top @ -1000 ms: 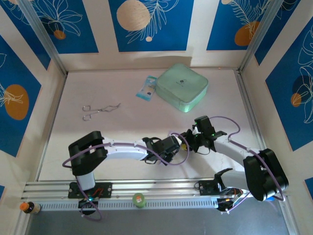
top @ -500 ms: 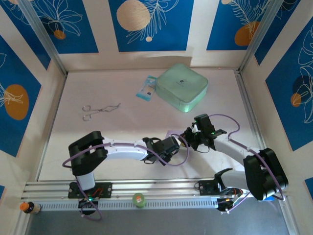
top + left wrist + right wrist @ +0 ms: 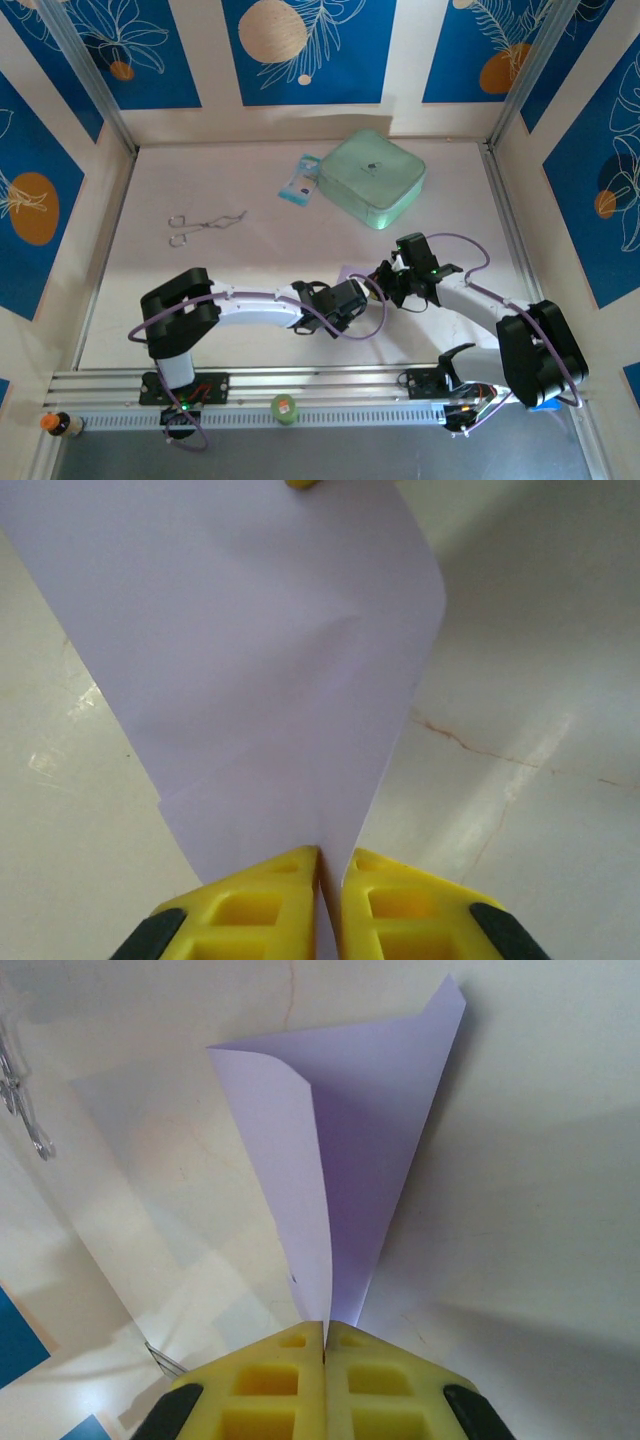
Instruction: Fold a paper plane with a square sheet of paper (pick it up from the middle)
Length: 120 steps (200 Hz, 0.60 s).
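The square sheet of paper [image 3: 352,272] is pale lavender and hangs between my two grippers near the table's front middle. In the left wrist view the paper [image 3: 270,660] spreads away from the yellow fingers. My left gripper [image 3: 330,858] [image 3: 357,298] is slightly open around its near edge, and a thin strip runs through the narrow slit between the jaws. In the right wrist view the paper [image 3: 375,1160] is bent along a crease into a pointed double flap. My right gripper [image 3: 325,1328] [image 3: 384,283] is shut tight on its narrow end. The two grippers almost touch.
A mint-green case [image 3: 373,178] stands at the back, with a blue-white packet [image 3: 299,180] next to it on the left. Metal tongs [image 3: 200,226] lie on the left of the table and show at the edge [image 3: 25,1100] of the right wrist view. Side rails border the table.
Both grippers have stayed close together over the paper. The arms have kept their places.
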Each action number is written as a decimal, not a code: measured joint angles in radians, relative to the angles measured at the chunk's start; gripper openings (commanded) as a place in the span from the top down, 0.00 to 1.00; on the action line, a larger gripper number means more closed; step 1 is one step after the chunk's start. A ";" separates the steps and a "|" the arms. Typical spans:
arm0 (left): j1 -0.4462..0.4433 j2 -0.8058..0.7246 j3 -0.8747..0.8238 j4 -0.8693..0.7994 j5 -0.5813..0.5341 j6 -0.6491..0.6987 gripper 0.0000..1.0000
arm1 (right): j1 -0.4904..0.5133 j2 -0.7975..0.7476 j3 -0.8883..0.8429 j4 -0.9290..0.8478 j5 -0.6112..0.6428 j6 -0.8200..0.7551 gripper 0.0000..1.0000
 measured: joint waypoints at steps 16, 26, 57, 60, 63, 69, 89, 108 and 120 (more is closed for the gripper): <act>0.000 0.000 0.000 0.000 -0.003 -0.003 0.78 | 0.000 0.000 0.000 0.000 0.000 0.000 1.00; 0.000 0.000 0.000 0.000 -0.004 -0.003 0.77 | 0.000 0.000 0.000 0.000 0.000 0.000 1.00; 0.000 0.000 0.000 0.000 -0.007 -0.004 0.77 | 0.000 0.000 0.000 0.001 0.000 0.000 1.00; 0.000 0.000 0.000 0.000 -0.007 -0.004 0.77 | 0.000 0.000 0.000 0.001 0.000 0.000 1.00; 0.000 0.000 0.000 0.000 -0.007 -0.004 0.76 | 0.000 0.000 0.000 0.001 0.000 0.001 1.00; 0.000 0.000 0.000 0.000 -0.007 -0.004 0.76 | 0.000 0.000 0.000 0.001 0.000 0.002 1.00; 0.000 0.000 0.000 0.000 -0.012 -0.004 0.75 | 0.000 0.000 0.000 0.003 0.000 0.004 1.00; 0.000 0.000 -0.001 0.001 -0.015 -0.004 0.76 | 0.000 0.000 0.000 0.005 0.000 0.004 1.00; 0.000 0.000 -0.002 0.001 -0.015 -0.005 0.77 | 0.000 0.000 0.000 0.005 0.000 0.005 1.00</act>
